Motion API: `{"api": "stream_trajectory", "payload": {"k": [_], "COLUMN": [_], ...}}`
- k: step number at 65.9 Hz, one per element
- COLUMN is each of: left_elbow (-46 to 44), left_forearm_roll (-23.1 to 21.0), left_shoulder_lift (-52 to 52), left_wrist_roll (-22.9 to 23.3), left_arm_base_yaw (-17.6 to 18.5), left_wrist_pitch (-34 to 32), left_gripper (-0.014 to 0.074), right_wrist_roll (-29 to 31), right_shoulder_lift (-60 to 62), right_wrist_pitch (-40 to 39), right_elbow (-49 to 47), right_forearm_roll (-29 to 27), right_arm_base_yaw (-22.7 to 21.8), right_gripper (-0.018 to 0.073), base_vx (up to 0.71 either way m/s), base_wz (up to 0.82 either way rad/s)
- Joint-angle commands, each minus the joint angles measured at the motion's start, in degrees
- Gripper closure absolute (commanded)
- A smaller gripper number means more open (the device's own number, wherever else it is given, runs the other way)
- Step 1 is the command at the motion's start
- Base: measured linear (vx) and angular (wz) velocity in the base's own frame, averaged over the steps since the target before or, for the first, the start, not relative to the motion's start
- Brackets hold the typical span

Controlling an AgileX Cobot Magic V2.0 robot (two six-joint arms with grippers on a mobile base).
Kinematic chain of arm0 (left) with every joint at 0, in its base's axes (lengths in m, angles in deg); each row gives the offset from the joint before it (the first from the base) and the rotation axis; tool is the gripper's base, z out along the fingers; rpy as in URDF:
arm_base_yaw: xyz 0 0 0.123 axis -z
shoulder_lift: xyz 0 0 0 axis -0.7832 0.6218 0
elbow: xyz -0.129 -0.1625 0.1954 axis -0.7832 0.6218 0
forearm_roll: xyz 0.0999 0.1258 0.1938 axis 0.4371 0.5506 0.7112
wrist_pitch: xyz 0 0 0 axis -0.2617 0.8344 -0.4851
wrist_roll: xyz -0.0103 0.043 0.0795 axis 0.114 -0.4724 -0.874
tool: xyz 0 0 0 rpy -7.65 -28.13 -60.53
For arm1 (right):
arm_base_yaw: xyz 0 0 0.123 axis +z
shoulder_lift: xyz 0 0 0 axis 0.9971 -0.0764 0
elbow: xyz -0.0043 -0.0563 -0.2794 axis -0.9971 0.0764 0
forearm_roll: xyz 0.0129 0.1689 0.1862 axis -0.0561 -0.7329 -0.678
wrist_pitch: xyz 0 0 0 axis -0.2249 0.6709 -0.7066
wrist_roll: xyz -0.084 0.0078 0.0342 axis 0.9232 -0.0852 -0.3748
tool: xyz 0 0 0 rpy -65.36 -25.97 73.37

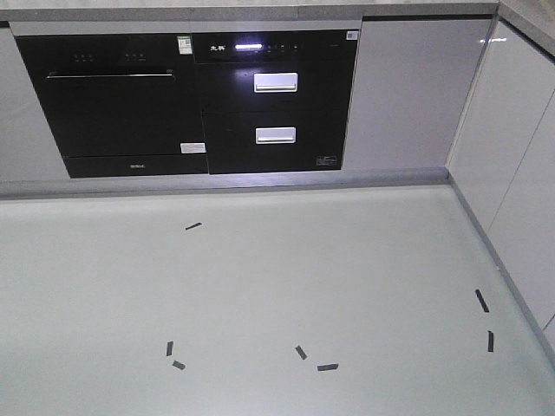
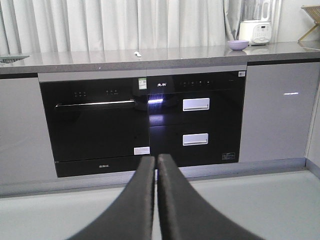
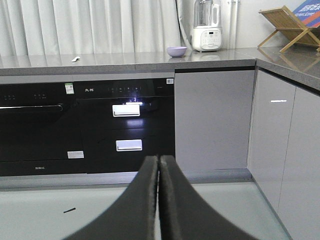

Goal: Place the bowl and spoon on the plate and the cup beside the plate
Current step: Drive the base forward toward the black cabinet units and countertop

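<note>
The lavender bowl (image 2: 238, 44) stands far off on the grey countertop (image 2: 75, 59), close to a white appliance; the right wrist view shows the bowl (image 3: 176, 51) too. A small pale spoon (image 2: 137, 53) lies further left on the same counter, also seen as the spoon (image 3: 75, 59) in the right wrist view. Plate and cup are out of view. My left gripper (image 2: 156, 159) is shut with nothing in it, a little above countertop height and well short of the cabinets. My right gripper (image 3: 158, 158) is likewise shut and empty. Neither gripper shows in the front view.
Below the counter sit a black oven (image 1: 113, 104) and black drawer unit (image 1: 276, 104). White cabinets (image 1: 512, 156) run along the right side. A white blender (image 3: 207, 25) and wooden rack (image 3: 285, 22) stand on the counter. Black tape marks (image 1: 301, 352) dot the pale floor.
</note>
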Motion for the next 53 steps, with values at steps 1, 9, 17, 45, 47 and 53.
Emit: {"api": "stream_trajectory", "payload": {"k": [1, 9, 17, 45, 47, 53], "left_elbow": [1.7, 1.7, 1.7, 1.7, 1.7, 1.7], "left_forearm_roll": [-0.01, -0.01, -0.01, -0.01, -0.01, -0.01], "left_shoulder_lift": [1.04, 1.04, 1.04, 1.04, 1.04, 1.04], "left_wrist_roll": [0.37, 0.37, 0.37, 0.37, 0.37, 0.37], "left_arm_base_yaw": [0.04, 0.04, 0.04, 0.04, 0.04, 0.04], "left_wrist_pitch": [-4.48, -4.48, -4.48, -4.48, -4.48, -4.48], "left_gripper": [0.0602, 0.0602, 0.0602, 0.0602, 0.0602, 0.0602], "right_wrist_roll": [0.21, 0.21, 0.21, 0.21, 0.21, 0.21], "right_shoulder_lift": [0.72, 0.72, 0.72, 0.72, 0.72, 0.72], "right_wrist_pitch": [-4.4, -4.4, -4.4, -4.4, -4.4, -4.4], "right_elbow": [0.9, 0.9, 0.9, 0.9, 0.9, 0.9], "right_forearm_roll": [0.32, 0.32, 0.32, 0.32, 0.32, 0.32], "right_arm_base_yaw": [0.0, 0.0, 0.0, 0.0, 0.0, 0.0], "right_gripper": [0.0564, 0.0564, 0.0564, 0.0564, 0.0564, 0.0564], "base_vx": [0.0, 0.0, 0.0, 0.0, 0.01, 0.01], "base_wz": [0.0, 0.0, 0.0, 0.0, 0.0, 0.0]}}
